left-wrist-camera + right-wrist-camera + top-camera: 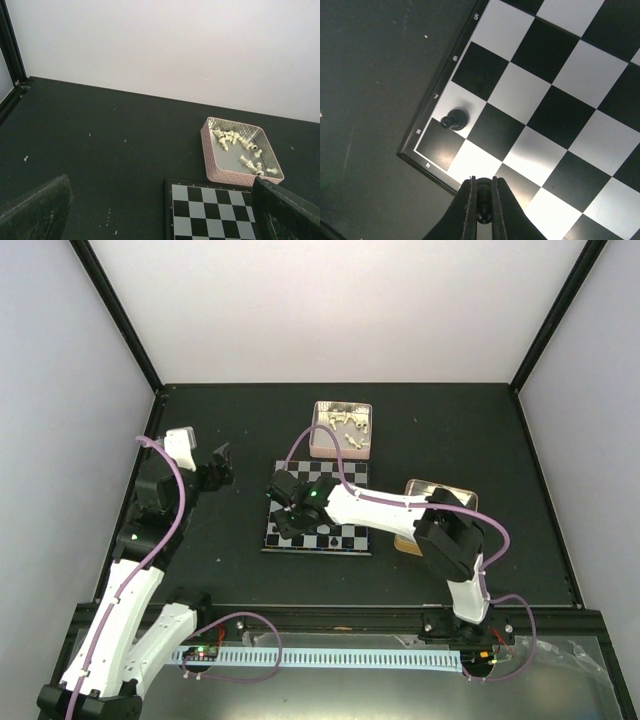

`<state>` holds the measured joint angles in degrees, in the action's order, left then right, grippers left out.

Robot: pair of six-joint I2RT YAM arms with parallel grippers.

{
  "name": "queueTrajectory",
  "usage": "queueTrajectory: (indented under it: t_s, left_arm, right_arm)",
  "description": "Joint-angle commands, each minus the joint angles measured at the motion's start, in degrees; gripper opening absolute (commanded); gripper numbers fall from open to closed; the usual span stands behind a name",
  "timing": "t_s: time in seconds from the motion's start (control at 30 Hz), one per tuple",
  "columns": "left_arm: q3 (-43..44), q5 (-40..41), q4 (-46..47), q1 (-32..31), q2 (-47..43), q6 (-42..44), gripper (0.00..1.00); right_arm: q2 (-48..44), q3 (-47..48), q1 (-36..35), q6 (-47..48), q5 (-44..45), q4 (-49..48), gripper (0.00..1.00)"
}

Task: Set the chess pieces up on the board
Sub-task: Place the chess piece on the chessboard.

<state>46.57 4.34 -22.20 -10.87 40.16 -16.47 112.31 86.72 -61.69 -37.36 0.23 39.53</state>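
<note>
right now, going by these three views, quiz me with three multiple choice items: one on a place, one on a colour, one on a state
1. Where does the pink tin sit relative to the board?
A. just beyond its far edge
B. on top of it
C. by the arm bases

2. What colour is the lone standing piece in the right wrist view?
A. cream-white
B. red
C. black

3. How are the left fingers?
A. shut on a piece
B. spread open, holding nothing
C. shut and empty

Answers:
1 A: the top view shows the tin right behind the board's far edge.
2 C: it is glossy black, on a pale square beside the 7.
3 B: the left wrist view shows them wide apart with only table and part of the board between them.
</note>
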Motion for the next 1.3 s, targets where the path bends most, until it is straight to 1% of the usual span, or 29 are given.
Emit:
queueTrajectory:
  t_s: [0.0, 0.63, 1.27]
  left_arm:
    - [-0.2, -0.7, 1.6, 0.5, -0.5, 0.9, 0.99]
    - [-0.3, -0.5, 1.5, 0.5, -0.6, 0.8, 0.99]
    - [-0.2, -0.2, 1.3, 0.5, -0.8, 0.7, 0.99]
  right_arm:
    - [1.9, 1.8, -0.3, 0.7, 0.9, 1.4, 0.01]
    - [6.9, 3.1, -0.3, -0.7, 0.4, -1.1, 0.01]
    - [10.7, 6.8, -0.2, -0.5, 2.5, 1.4, 0.02]
